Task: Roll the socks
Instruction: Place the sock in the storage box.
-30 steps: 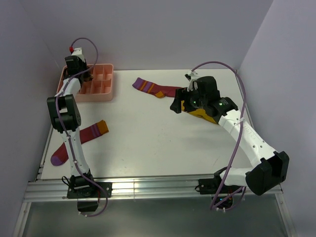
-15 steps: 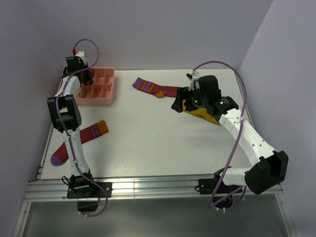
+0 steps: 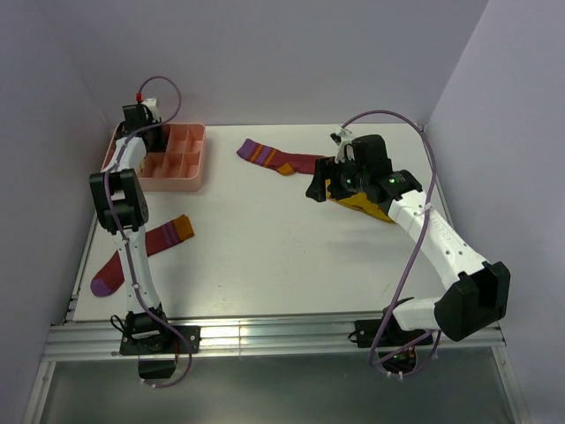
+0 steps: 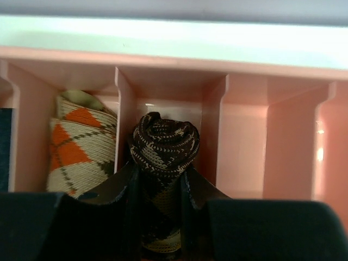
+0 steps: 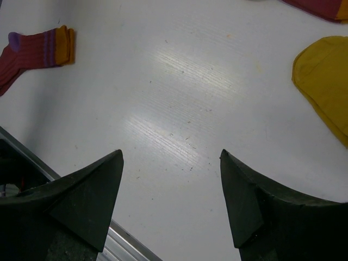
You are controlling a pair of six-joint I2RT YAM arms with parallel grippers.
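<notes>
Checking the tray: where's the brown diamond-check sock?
Left wrist view, centre: the rolled brown sock, gripped by the left gripper at the pink tray, just right of an orange-and-tan roll.

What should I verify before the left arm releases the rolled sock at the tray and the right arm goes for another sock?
1. Brown rolled sock gripped between the left fingers: ok.
2. Roll lined up with one compartment of the pink tray: ok, between two dividers, next to the argyle roll.
3. Roll seated on the compartment floor: cannot tell.
4. Right fingers open and empty: ok, above bare table.
5. Yellow sock clear of other socks: ok.
6. Maroon socks rolled: not ok, both lie flat.
</notes>
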